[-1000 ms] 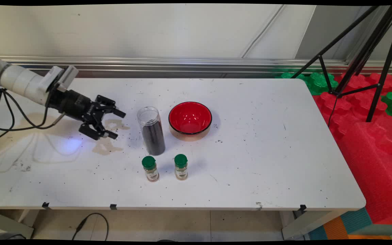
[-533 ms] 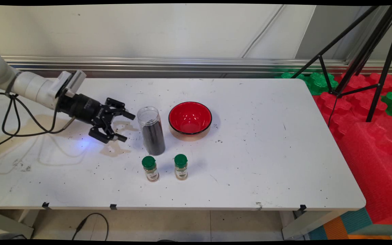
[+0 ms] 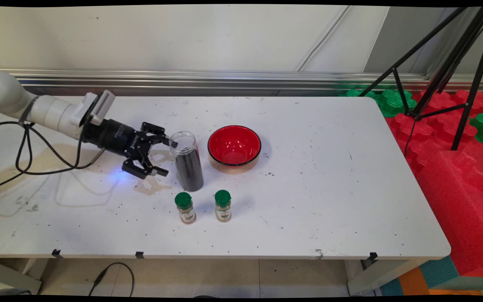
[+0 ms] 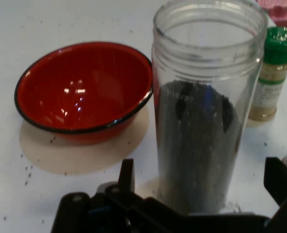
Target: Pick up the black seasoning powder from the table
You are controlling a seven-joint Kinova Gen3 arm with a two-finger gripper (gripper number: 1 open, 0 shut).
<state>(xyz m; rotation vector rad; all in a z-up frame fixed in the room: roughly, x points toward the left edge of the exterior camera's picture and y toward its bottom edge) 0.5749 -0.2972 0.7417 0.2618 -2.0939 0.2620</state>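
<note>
On the white table (image 3: pixel 308 201), mid-frame, stands a red bowl with a black rim (image 3: pixel 234 145). Just left of it rises a tall clear plastic jar (image 3: pixel 186 161) (lidless, dark grains inside). The black pincer (image 3: pixel 164 156) spreads its fingers apart beside that jar. Two small green-capped spice bottles (image 3: pixel 185 207) stand below.

Clear lidless jar (image 3: pixel 187 161) (image 4: pixel 204 107) upright, mostly full of dark grains, just left of red bowl (image 3: pixel 234 147) (image 4: pixel 85 92)
</note>
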